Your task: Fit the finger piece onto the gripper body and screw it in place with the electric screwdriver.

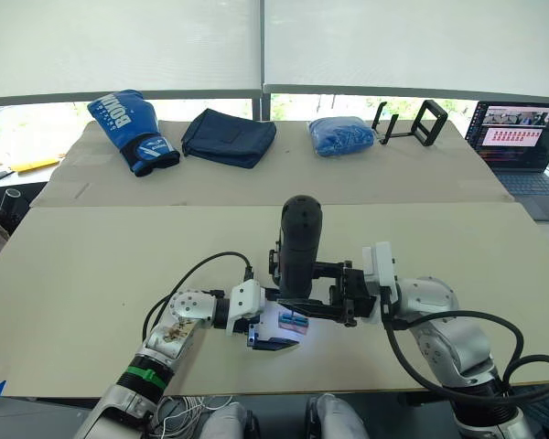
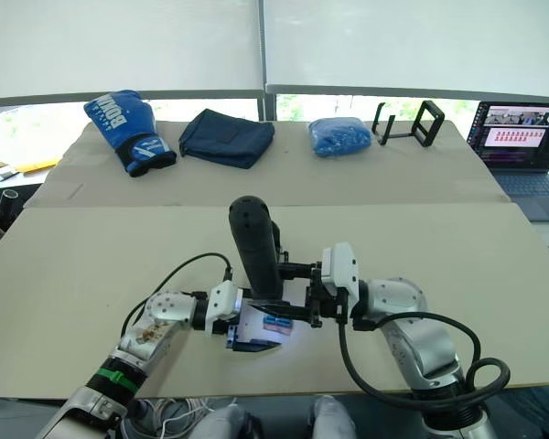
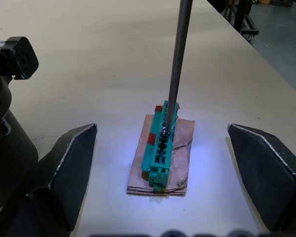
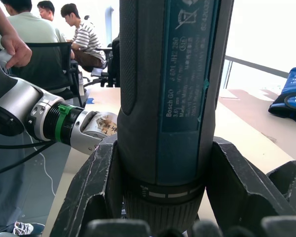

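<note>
1. Head views: the right gripper [image 1: 304, 294] is pinched on the screwdriver [image 1: 300, 238], which stands upright over the green block [image 1: 293, 320]. The left gripper [image 1: 279, 327] reaches to the block from the other side. Far behind the block lies a blue glove [image 1: 133, 128]; its white letters seem to read "BOXING".
2. Left wrist view: the left fingers [image 3: 74, 163] are spread wide, one on each side of the block and not touching it. The bit [image 3: 175, 64] comes straight down onto a screw in the block; the block's long axis runs between the fingers.
3. Right wrist view: the label on the screwdriver reads "Bosch GO". The right arm drives; the left could steady the block.
</note>
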Robot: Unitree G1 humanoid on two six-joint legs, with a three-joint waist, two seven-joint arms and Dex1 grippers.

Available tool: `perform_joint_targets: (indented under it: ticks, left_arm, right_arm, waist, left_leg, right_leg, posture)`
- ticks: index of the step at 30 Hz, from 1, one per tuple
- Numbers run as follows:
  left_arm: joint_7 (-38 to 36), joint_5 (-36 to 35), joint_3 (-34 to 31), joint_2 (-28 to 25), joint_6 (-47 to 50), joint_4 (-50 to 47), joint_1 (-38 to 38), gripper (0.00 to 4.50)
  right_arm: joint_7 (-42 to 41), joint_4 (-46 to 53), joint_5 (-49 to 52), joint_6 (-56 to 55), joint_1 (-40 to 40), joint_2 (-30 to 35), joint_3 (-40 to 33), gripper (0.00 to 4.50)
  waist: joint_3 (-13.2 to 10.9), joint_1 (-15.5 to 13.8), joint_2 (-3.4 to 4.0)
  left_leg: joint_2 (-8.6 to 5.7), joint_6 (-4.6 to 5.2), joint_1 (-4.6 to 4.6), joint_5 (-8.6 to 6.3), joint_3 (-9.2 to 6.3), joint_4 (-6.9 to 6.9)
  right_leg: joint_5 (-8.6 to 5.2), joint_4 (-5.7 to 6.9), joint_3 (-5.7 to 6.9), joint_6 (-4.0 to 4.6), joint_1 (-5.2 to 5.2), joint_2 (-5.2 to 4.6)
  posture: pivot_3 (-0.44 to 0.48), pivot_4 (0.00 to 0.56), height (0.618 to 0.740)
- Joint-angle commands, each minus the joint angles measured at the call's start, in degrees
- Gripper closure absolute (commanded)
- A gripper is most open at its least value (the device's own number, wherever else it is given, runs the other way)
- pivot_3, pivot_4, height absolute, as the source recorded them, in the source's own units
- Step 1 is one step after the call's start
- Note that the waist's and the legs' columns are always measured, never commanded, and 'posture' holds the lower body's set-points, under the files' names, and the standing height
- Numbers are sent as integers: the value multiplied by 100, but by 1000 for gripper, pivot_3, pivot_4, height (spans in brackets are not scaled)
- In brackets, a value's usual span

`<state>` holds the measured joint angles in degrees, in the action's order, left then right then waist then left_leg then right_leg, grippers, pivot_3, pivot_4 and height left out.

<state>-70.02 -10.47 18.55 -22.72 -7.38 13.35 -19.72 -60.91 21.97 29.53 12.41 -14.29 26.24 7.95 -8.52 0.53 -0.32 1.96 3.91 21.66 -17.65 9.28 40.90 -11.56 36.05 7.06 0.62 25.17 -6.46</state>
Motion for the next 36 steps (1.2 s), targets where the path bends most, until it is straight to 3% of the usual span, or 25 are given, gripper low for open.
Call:
perform_joint_targets:
  ticks: [1, 36]
  left_arm:
    - [17, 118, 38, -88, 93, 188, 151, 33]
    - [2, 118, 59, -101, 109, 146, 174, 33]
  right_arm:
    - [13, 244, 189, -124, -29, -4, -147, 2567]
    - [44, 152, 243, -138, -101, 11, -171, 2567]
  waist:
    - [0, 0, 0]
    - [0, 0, 0]
  left_leg:
    - [0, 0, 0, 0, 0, 0]
    - [0, 0, 0, 0, -1, -1]
  right_leg:
    - [0, 0, 0, 0, 0, 0]
    - [0, 0, 0, 0, 0, -1]
  posture:
    - [0, 150, 740]
    - [0, 150, 740]
